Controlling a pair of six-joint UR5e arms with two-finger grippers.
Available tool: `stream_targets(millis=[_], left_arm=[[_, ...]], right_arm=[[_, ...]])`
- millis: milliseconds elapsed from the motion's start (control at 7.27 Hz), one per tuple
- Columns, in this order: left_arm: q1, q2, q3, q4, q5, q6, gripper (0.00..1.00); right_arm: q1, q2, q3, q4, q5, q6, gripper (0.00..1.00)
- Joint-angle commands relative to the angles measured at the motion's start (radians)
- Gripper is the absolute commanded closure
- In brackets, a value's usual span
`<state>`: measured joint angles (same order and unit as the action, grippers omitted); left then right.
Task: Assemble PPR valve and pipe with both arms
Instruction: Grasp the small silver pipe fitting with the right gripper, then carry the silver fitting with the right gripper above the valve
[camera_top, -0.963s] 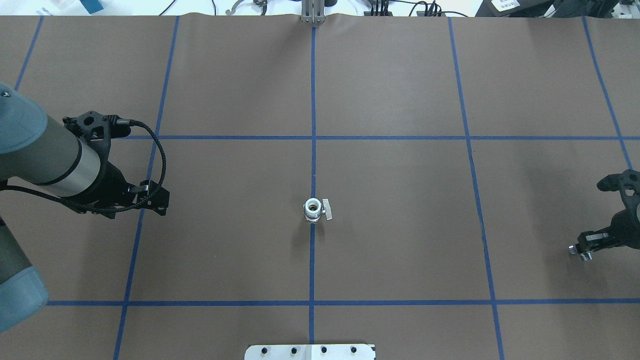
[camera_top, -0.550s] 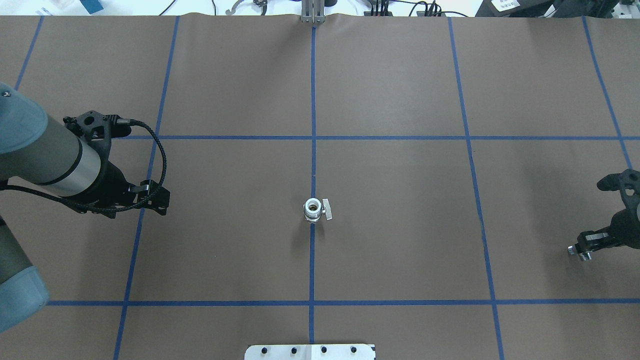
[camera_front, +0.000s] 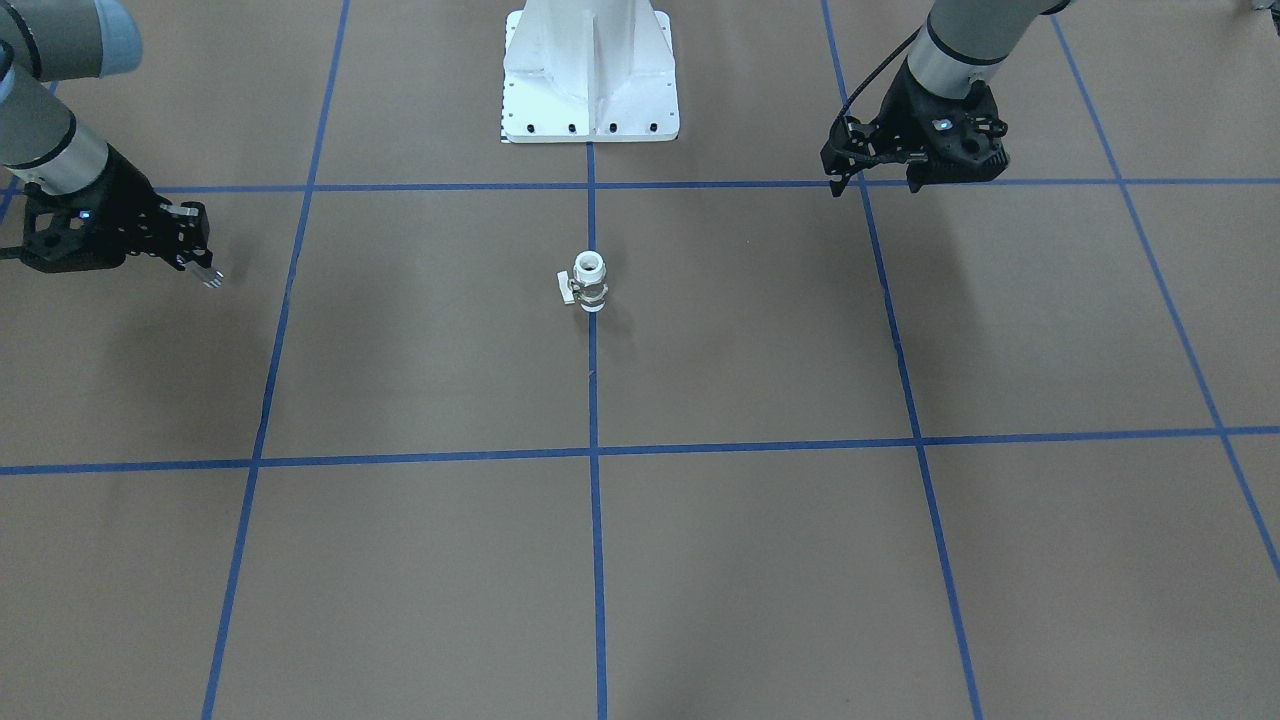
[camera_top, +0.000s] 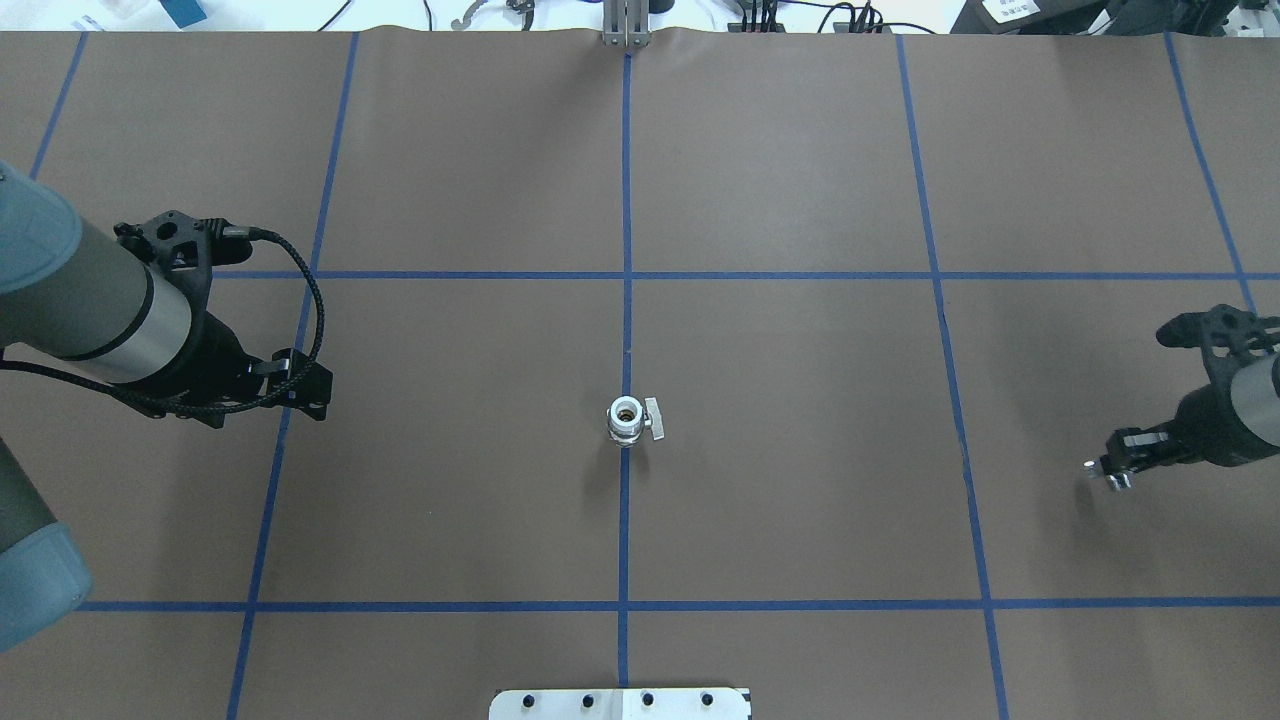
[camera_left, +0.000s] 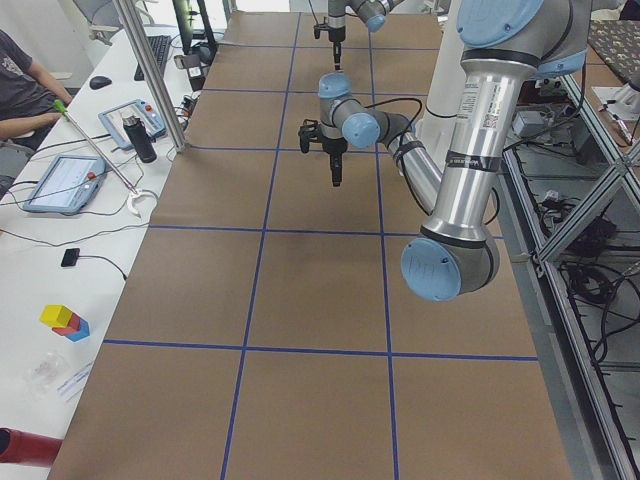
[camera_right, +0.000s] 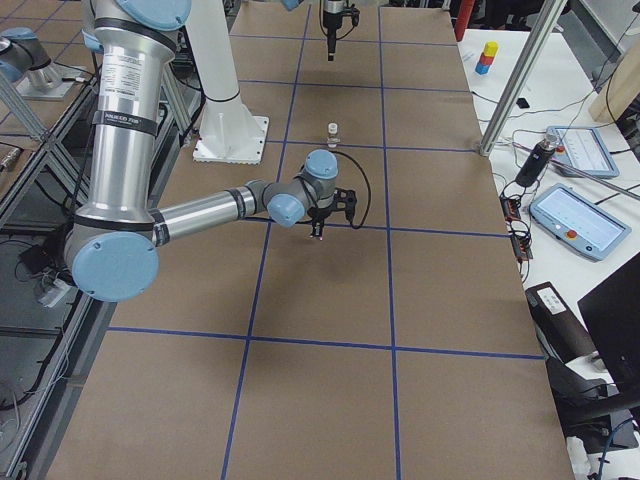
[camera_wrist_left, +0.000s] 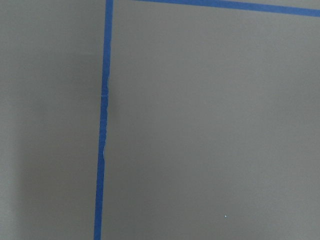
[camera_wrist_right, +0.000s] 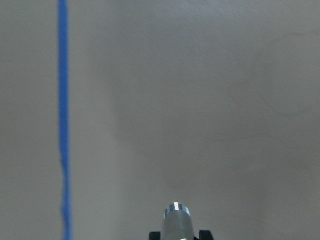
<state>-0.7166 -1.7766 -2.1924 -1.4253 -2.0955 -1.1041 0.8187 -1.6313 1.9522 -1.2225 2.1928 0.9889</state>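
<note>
The white PPR valve (camera_top: 628, 420) stands upright on the blue centre line at the middle of the table, open end up and handle to the side; it also shows in the front view (camera_front: 588, 282). My right gripper (camera_top: 1105, 472) hovers far to the valve's right, shut on the small silver pipe (camera_wrist_right: 176, 220), whose end sticks out between the fingertips. It shows in the front view (camera_front: 205, 275) too. My left gripper (camera_top: 300, 388) hangs over the table far to the valve's left, pointing down, open and empty. The left wrist view shows only bare table.
The white bolted pedestal (camera_front: 590, 70) stands at the robot's side of the table. Blue tape lines (camera_top: 625, 275) divide the brown table cover. A metal post (camera_top: 625, 25) stands at the far edge. Tablets and an operator (camera_left: 20, 70) are at the side desk.
My right gripper has moved with the pipe toward the valve and a little farther from the robot. My left arm has barely moved. The valve has not moved.
</note>
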Motion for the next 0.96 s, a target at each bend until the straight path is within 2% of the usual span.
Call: stream_targets(millis=[0, 138, 275, 550, 688, 825], left_arm=[[-0.001, 0.023, 0.014, -0.006, -0.003, -0.009, 0.01], [-0.003, 0.016, 0.058, -0.003, 0.002, -0.014, 0.01], [-0.023, 0.022, 0.074, -0.004, 0.002, -0.014, 0.01], [-0.062, 0.042, 0.082, -0.009, 0.002, 0.077, 0.01], [-0.107, 0.068, 0.082, -0.012, -0.009, 0.201, 0.00], [-0.112, 0.069, 0.083, -0.011, -0.008, 0.235, 0.00]], right_arm=[[-0.028, 0.368, 0.002, -0.385, -0.001, 0.085, 1.00], [-0.099, 0.513, -0.033, -0.485, -0.025, 0.162, 1.00], [-0.131, 0.647, -0.103, -0.492, -0.042, 0.289, 1.00], [-0.185, 0.822, -0.215, -0.494, -0.071, 0.403, 1.00], [-0.203, 0.885, -0.278, -0.494, -0.099, 0.431, 1.00], [-0.211, 0.913, -0.301, -0.494, -0.105, 0.438, 1.00]])
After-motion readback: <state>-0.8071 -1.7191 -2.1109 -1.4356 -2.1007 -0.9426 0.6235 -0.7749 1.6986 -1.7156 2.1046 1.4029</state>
